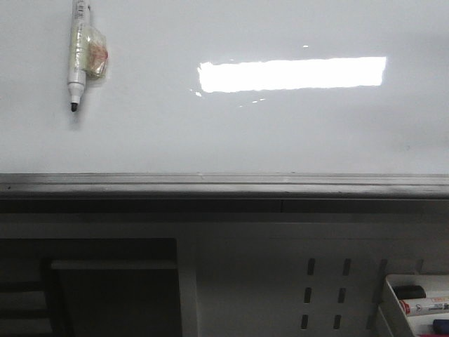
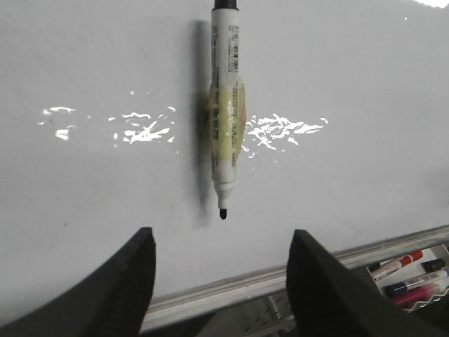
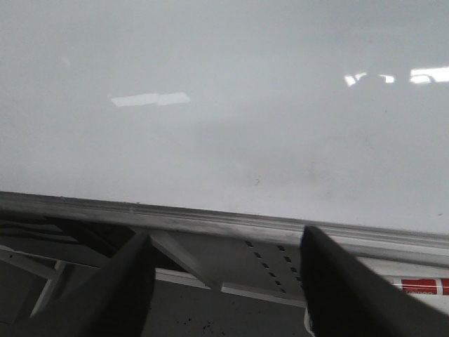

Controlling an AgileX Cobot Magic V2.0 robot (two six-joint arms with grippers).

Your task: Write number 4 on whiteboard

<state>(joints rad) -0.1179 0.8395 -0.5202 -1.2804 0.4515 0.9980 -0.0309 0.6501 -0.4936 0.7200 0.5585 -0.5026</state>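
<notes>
The whiteboard [image 1: 224, 133] is glossy white with a grey metal rail along its near edge and a bright rectangular light reflection. No number 4 shows on it. A white marker [image 1: 77, 56] with a bare black tip and a yellowish tape wrap lies on the board at the far left, tip toward the rail. In the left wrist view the marker [image 2: 226, 105] lies ahead of my left gripper [image 2: 221, 242], which is open and empty, tip pointing between the fingers. My right gripper [image 3: 224, 242] is open and empty over the board's rail [image 3: 224, 221]. Neither gripper shows in the front view.
A white tray [image 1: 393, 302] with several spare markers sits below the board at the lower right; it also shows in the left wrist view [image 2: 410, 274]. A perforated metal panel [image 1: 330, 288] and a dark recess [image 1: 105, 288] lie under the rail.
</notes>
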